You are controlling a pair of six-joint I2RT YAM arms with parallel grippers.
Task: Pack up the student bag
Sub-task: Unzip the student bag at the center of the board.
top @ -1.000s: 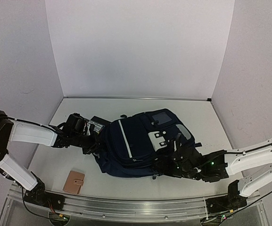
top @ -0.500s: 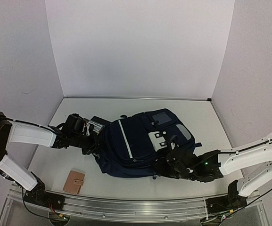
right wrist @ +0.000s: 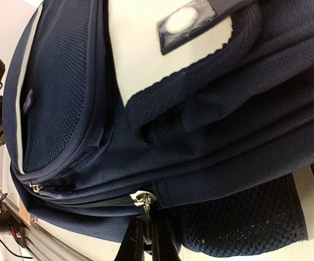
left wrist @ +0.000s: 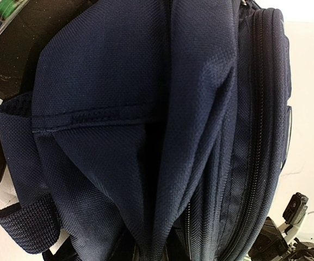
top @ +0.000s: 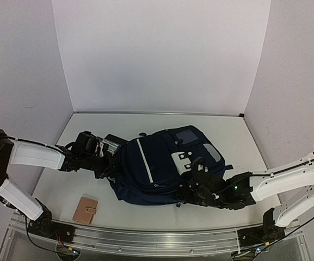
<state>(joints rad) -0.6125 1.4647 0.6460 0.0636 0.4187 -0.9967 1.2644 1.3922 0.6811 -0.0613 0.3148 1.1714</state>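
You have a white worktop [top: 233, 133] enclosed on three sides. A plain pale back wall [top: 162, 54] stands well beyond the jaws. A lilac-grey left wall [top: 15, 65] lies outboard of the left jaws, and a matching right wall [top: 303, 65] outboard of the right jaws. A metal rail [top: 157, 239] runs behind the jaws along the near edge. Lighting is even and shadows are soft.

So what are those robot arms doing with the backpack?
They are getting the navy backpack ready for packing. It lies on the white table. The left arm seems to pinch the fabric at one end with shut jaws, likely to steady it. The right arm has its jaws shut on a zipper pull on the near side, probably to open it. A small tan wallet lies on the table nearby.
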